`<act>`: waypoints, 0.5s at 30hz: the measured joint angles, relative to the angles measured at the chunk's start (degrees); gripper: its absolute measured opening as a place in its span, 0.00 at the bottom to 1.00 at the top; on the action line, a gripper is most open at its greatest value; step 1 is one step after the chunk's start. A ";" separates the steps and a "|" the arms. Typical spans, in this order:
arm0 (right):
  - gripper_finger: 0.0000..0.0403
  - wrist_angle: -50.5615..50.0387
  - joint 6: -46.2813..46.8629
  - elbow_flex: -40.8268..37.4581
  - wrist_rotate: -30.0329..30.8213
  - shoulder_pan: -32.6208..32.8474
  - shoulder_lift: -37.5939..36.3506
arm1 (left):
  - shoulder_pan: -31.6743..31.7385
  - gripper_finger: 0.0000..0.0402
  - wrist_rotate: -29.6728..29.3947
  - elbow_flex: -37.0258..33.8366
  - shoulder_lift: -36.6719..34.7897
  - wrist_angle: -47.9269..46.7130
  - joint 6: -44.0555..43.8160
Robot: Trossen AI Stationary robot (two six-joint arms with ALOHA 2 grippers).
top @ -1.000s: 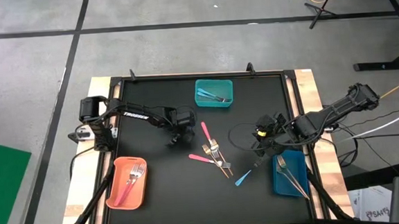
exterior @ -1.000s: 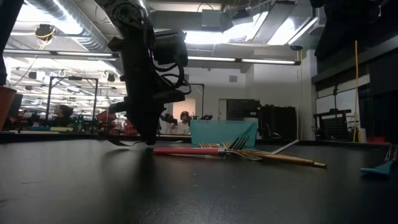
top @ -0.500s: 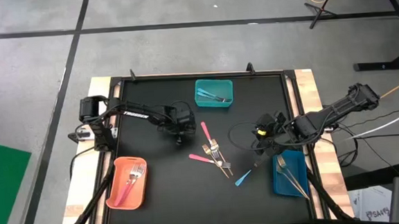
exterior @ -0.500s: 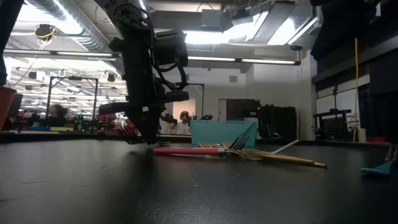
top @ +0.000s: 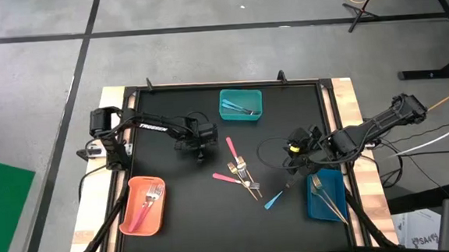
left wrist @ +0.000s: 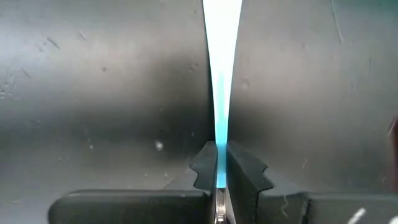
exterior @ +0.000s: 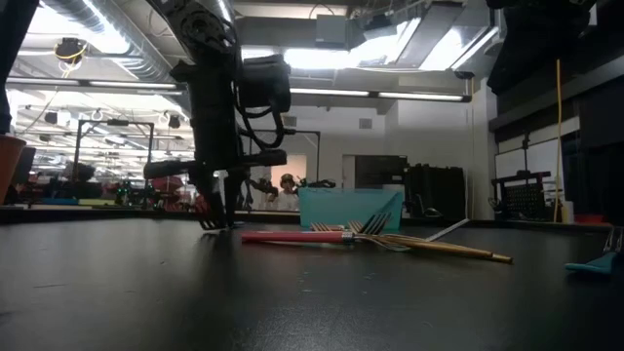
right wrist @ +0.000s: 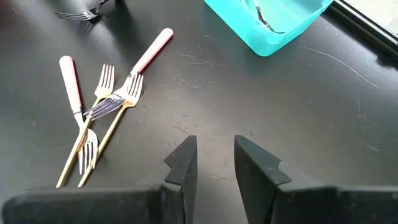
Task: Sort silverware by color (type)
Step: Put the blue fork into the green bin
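The left hand (left wrist: 221,186) pinches a blue-handled fork (left wrist: 221,81) low over the bench (top: 174,199); lift clear, carry it level to the teal bin (top: 240,105). The right hand (right wrist: 214,163) waits part open.

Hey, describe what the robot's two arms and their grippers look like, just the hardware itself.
Both are dark, jointed arms. The left arm carries white lettering on one link; the right arm has a yellow patch near its wrist and black cable looping beside it. The right gripper has two flat dark fingers with notched, stepped outer edges.
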 joint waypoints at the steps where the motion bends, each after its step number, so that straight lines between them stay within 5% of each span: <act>1: 0.24 0.00 0.00 0.01 0.01 0.00 0.00 | 0.41 0.05 0.18 0.00 0.01 0.23 -0.58; 15: 0.24 0.00 -0.03 0.01 0.26 0.00 0.00 | 1.70 0.05 0.71 -0.07 0.07 0.47 2.27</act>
